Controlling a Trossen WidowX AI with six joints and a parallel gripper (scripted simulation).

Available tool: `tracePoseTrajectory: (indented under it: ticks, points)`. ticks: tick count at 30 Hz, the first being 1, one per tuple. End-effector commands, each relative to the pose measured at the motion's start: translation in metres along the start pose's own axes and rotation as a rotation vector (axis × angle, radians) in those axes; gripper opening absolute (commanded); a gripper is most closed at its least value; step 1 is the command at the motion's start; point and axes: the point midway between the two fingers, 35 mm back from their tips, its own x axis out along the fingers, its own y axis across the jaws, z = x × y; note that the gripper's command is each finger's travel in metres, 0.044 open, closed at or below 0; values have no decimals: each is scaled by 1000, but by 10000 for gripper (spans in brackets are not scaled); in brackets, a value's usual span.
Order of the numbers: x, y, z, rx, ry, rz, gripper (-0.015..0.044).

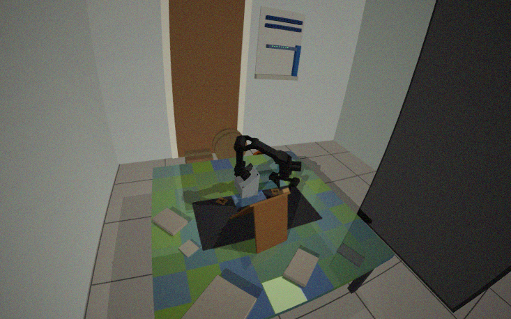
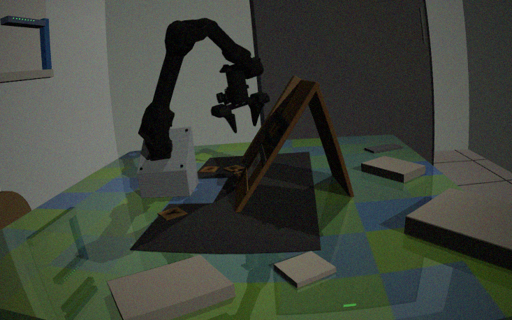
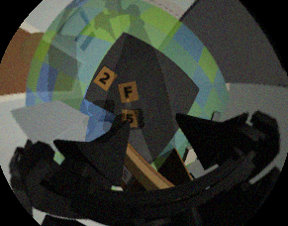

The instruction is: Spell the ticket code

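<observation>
A brown A-frame board (image 1: 271,223) (image 2: 323,119) stands on a dark mat (image 1: 209,226) (image 2: 217,235); its rail face (image 2: 269,133) is in shadow and I cannot read it. Four orange letter tiles lie flat on the mat: three (image 2: 208,169) (image 2: 233,168) by the board's foot and one (image 2: 172,213) nearer the front. In the wrist view three show as "2" (image 3: 106,80), "F" (image 3: 128,92) and a third (image 3: 131,119) that I cannot read. My gripper (image 2: 244,126) (image 1: 285,183) (image 3: 153,120) is open and empty, pointing down, high above the three tiles by the board. I cannot make out the ticket.
The arm's grey base (image 2: 170,167) (image 1: 247,185) stands at the mat's back edge. Several flat grey blocks lie around the mat: front (image 2: 170,286) (image 2: 304,268), right (image 2: 472,223) (image 2: 392,167). A dark panel stands to the right of the counter.
</observation>
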Motion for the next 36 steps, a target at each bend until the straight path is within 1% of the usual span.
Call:
tracePoseTrajectory:
  ticks: [1, 4, 15, 21, 36]
  points:
    - [53, 21, 32, -25, 60, 99, 340]
    - [80, 35, 45, -27, 97, 149, 340]
    - [83, 37, 43, -27, 100, 153, 340]
    - [113, 42, 39, -27, 101, 153, 340]
    - [115, 43, 40, -27, 101, 153, 340]
